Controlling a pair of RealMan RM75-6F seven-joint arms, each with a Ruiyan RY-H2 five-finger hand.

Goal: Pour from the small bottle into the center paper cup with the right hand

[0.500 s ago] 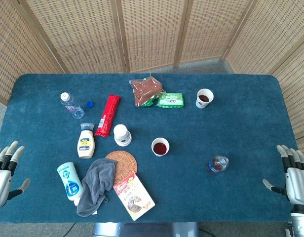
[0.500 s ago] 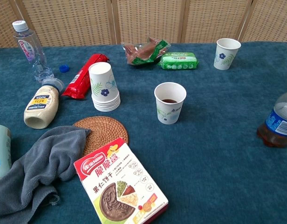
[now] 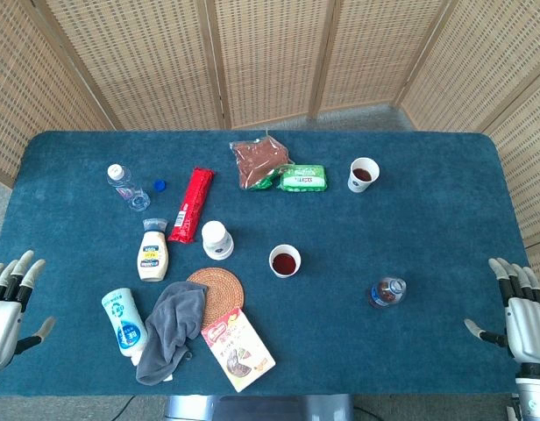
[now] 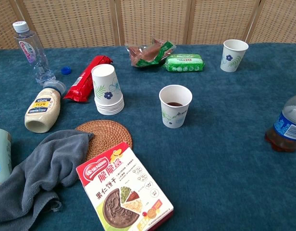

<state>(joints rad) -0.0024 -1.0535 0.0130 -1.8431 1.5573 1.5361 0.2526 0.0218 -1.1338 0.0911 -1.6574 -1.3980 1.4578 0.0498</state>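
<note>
Two robot hands rest at the near corners of a table (image 3: 445,202) covered in dark blue cloth, both empty with fingers spread apart. The right hand (image 3: 522,314) sits at the near right edge, palm down, its fingers (image 3: 513,276) pointing away from the robot. The small bottle (image 3: 387,292) stands upright on the cloth, well apart from those fingers, to their left and untouched; it holds a little dark liquid at the bottom and has a blue label. The center paper cup (image 3: 285,260) stands further left of the bottle, near the middle of the table, with dark liquid inside. The left hand (image 3: 9,305) lies at the near left edge, far from both. Another paper cup (image 3: 363,174) stands toward the far right.
</note>
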